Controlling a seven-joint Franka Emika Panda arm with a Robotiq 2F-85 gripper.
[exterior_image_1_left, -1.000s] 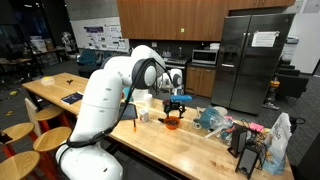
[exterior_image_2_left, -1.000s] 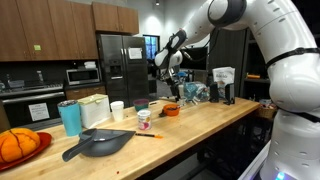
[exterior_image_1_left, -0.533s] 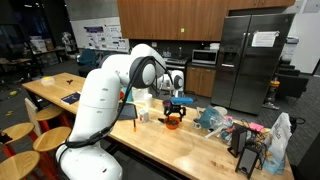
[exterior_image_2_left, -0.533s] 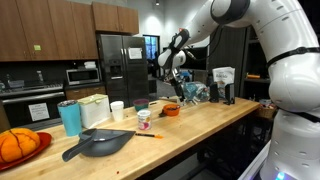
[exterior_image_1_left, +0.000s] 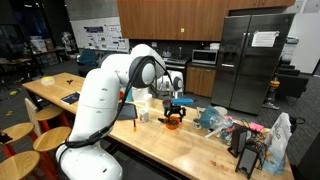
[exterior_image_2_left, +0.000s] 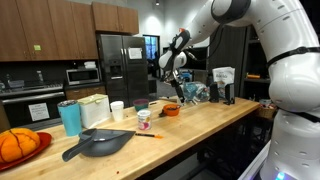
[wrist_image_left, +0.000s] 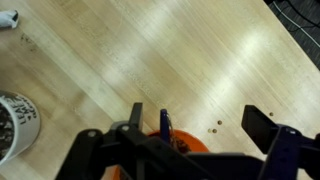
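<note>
Claw (exterior_image_1_left: 176, 103) hangs wide open, gripping nothing, just above an orange bowl (exterior_image_1_left: 173, 120) on the wooden worktop (exterior_image_1_left: 195, 152), toward its fridge-side edge. The wrist view shows the bowl (wrist_image_left: 185, 144) lying between the jaws, with a printed cup (wrist_image_left: 14, 125) well apart. Only an exterior view shows a dark pan (exterior_image_2_left: 95, 143) near the front edge. Steel fridge (exterior_image_1_left: 252, 60) and wooden cabinets stand behind.

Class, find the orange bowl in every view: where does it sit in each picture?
In an exterior view: orange bowl, centre, under the jaws.
In an exterior view: near centre, mid-height.
Wrist view: bottom edge, between the jaws.
Shared landmark: the wooden counter.
</note>
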